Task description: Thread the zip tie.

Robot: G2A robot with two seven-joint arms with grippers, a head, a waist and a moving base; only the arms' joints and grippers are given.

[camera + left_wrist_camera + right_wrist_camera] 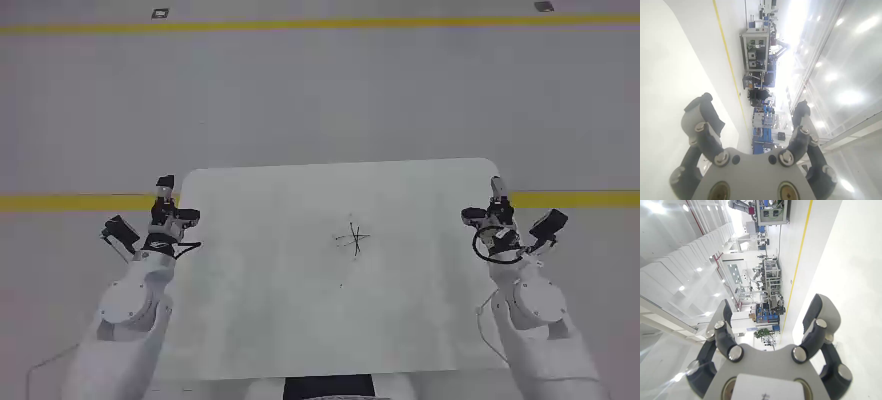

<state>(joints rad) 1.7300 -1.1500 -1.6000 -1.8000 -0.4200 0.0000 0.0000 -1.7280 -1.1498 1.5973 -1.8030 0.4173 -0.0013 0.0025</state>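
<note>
Thin dark zip ties lie crossed at the middle of the table, untouched. Left gripper and right gripper are spread wide, empty, at opposite table edges. Likely best: pinch one tie near its end, clear of the others.

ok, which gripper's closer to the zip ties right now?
The right gripper, at the far right corner of the table. The zip ties lie slightly right of its middle, so the left gripper sits farther off. Both are open.
</note>
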